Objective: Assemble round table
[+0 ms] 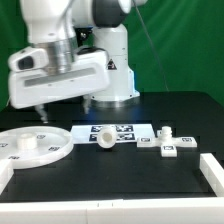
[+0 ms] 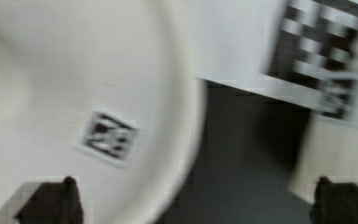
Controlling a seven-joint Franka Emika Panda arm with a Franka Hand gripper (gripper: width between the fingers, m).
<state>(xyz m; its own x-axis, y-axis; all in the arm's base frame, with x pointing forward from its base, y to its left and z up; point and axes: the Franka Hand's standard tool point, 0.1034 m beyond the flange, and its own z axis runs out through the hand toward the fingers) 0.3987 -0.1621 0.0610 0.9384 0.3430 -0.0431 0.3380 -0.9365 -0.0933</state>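
Observation:
The large round rimmed disc (image 1: 35, 148) lies flat on the black table at the exterior view's left. In the wrist view it (image 2: 69, 90) fills one side, with a square tag (image 2: 108, 135) near its rim. My gripper (image 1: 41, 113) hangs a little above the disc's far edge. It is open and empty, and its fingers (image 2: 51, 202) stand wide apart across the disc's rim. The short cylindrical post (image 1: 103, 140) lies on its side near the middle. The cross-shaped base (image 1: 166, 140) sits at the exterior view's right.
The marker board (image 1: 118, 131) lies flat behind the post and shows blurred in the wrist view (image 2: 327, 50). White border rails (image 1: 211, 172) run along the table's right side and front edge. The robot's base stands at the back centre.

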